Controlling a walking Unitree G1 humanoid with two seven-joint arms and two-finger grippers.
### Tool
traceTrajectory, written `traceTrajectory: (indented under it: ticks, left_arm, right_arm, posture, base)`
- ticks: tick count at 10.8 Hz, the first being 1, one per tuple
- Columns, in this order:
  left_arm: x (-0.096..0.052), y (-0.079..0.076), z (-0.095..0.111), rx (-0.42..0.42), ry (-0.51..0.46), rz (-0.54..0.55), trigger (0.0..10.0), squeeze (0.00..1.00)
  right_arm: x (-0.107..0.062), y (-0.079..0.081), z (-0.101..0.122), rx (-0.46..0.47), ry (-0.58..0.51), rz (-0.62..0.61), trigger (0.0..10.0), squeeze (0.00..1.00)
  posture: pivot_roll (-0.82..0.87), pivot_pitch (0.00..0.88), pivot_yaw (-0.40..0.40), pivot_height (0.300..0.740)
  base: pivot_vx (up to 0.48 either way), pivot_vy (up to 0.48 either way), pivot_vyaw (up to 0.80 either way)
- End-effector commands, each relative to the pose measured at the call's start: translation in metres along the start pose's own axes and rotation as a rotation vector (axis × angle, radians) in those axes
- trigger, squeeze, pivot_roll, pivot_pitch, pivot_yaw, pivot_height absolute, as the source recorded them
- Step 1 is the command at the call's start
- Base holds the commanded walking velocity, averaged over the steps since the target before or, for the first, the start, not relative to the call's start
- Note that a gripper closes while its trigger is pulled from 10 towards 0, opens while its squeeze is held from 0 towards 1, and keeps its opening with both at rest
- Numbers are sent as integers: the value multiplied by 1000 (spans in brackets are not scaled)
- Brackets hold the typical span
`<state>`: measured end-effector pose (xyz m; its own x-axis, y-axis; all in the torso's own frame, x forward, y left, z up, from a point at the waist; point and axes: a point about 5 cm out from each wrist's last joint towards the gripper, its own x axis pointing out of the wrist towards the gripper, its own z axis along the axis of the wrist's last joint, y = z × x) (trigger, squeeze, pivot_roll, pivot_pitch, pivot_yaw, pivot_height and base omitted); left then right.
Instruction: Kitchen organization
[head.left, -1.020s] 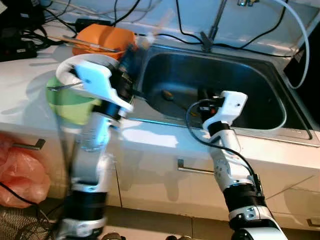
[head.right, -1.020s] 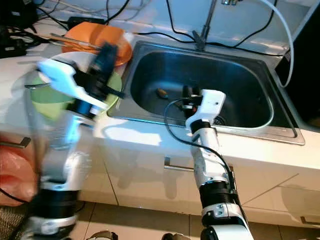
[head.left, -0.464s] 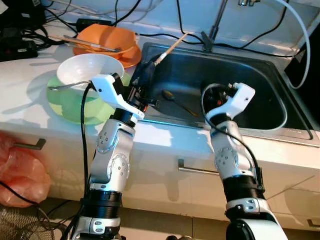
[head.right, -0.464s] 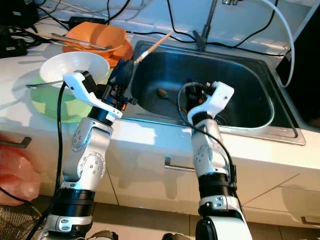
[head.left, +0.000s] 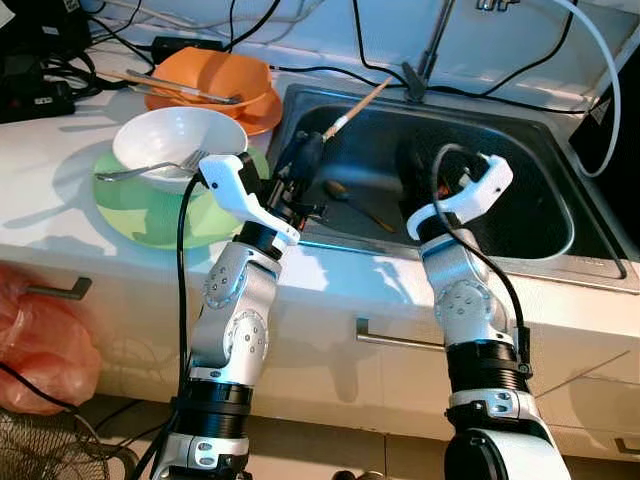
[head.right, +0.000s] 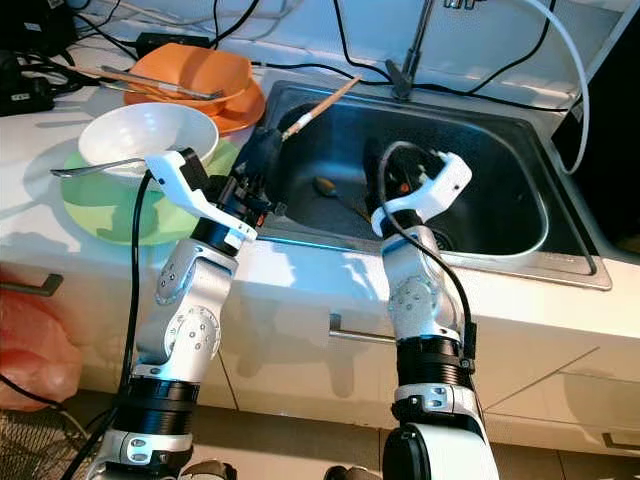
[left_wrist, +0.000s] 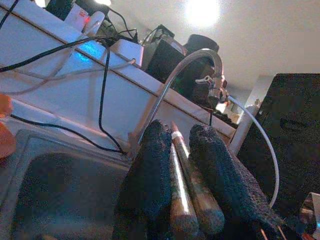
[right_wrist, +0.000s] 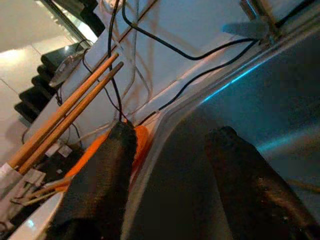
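two chopsticks (left_wrist: 186, 176) sit pinched between the left gripper's (left_wrist: 186, 165) fingers over the sink (head.left: 560, 250); right gripper's (right_wrist: 172, 175) fingers spread.

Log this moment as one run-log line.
left hand: shut on chopsticks over sink | right hand: open, empty | spoon: in sink

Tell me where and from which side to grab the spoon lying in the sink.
Grip the spoon by its thin handle, coming straight down from above. It lies flat on the sink floor, its bowl towards the left hand, its handle angling towards the open right hand. The shallow bowl probably offers little to pinch.
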<state>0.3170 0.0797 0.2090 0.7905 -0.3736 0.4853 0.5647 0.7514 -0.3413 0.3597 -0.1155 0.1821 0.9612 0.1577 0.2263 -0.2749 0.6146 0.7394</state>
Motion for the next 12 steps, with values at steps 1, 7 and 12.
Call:
traceTrajectory:
  ticks: [1, 7, 12]
  left_arm:
    - [2, -6, -6, -21, 24, -29, 10000, 0]
    - [-3, -13, -20, -28, 119, -90, 10000, 0]
    - [-8, -18, -31, -3, 198, -133, 10000, 0]
  right_arm:
    - [0, 4, 8, 21, -28, 20, 10000, 1000]
    - [-1, 10, 2, 191, 28, 67, 10000, 0]
    - [-1, 12, 1, 234, 42, 78, 10000, 0]
  posture:
    - [123, 81, -90, 740]
    - [123, 76, -86, 740]
    - [123, 71, -86, 740]
  base:
    - [0, 0, 0]
    - [0, 0, 0]
    - [0, 0, 0]
